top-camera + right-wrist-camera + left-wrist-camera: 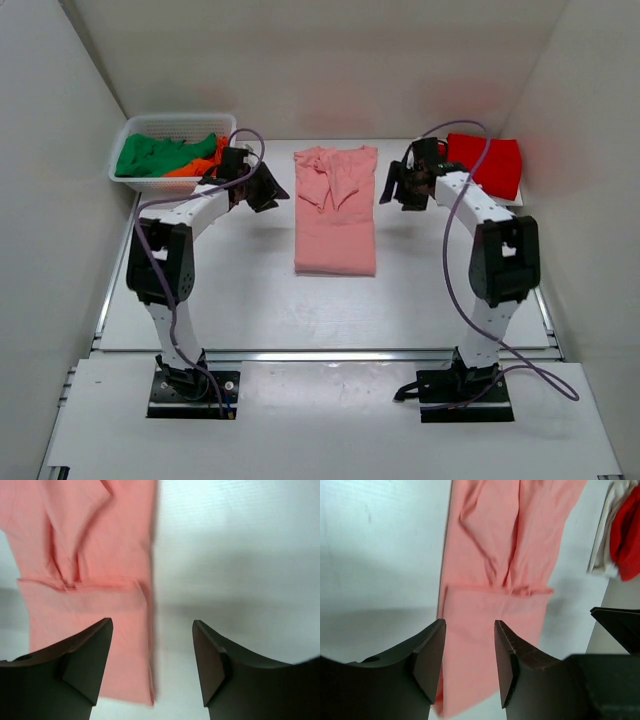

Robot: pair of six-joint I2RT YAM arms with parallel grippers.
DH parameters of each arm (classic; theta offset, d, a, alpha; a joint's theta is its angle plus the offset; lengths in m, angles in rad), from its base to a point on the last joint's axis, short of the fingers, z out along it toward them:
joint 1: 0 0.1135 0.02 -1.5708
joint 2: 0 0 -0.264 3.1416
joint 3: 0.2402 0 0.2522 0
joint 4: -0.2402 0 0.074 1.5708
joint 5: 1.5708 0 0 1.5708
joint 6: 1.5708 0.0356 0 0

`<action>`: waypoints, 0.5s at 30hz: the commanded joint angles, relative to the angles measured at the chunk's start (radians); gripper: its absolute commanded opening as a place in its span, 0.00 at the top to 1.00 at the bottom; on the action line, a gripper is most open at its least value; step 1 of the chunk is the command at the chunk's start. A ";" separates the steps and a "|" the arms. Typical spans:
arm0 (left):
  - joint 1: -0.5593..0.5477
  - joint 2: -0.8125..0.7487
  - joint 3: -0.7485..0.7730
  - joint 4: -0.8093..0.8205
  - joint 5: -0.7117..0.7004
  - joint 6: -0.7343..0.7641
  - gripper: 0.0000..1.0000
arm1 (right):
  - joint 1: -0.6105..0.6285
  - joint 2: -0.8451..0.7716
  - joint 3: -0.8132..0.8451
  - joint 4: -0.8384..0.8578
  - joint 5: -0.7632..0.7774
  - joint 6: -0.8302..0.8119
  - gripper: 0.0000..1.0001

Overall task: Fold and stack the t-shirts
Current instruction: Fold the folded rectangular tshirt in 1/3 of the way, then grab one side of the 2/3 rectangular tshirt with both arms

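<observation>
Both grippers, left (469,630) and right (152,627), are held parted, empty. Four t-shirts are counted: salmon-pink (335,220), red (488,165), and, apparently in one basket (122,150), green (160,155), orange (196,168).

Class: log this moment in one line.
left gripper open; right gripper open; pink t-shirt part-folded between grippers; red t-shirt far right; green t-shirt, orange t-shirt in basket

White table (250,300) spreads across the booth, matte, evenly lit, with soft shadows only. Plain white back wall (330,70) stands behind it, left wall (50,200) and right wall (600,150) closing the sides. A metal rail (330,354) runs along the table's near edge.
</observation>
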 commanded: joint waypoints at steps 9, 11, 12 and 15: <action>-0.363 -0.408 -0.604 0.087 -0.307 -0.091 0.44 | 0.242 -0.563 -0.775 0.279 0.238 0.325 0.40; -0.394 -0.428 -0.634 0.100 -0.364 -0.131 0.44 | 0.270 -0.577 -0.823 0.313 0.232 0.377 0.40; -0.395 -0.437 -0.662 0.128 -0.366 -0.158 0.44 | 0.274 -0.569 -0.834 0.313 0.226 0.391 0.40; -0.384 -0.482 -0.714 0.191 -0.409 -0.189 0.44 | 0.268 -0.566 -0.866 0.353 0.198 0.403 0.41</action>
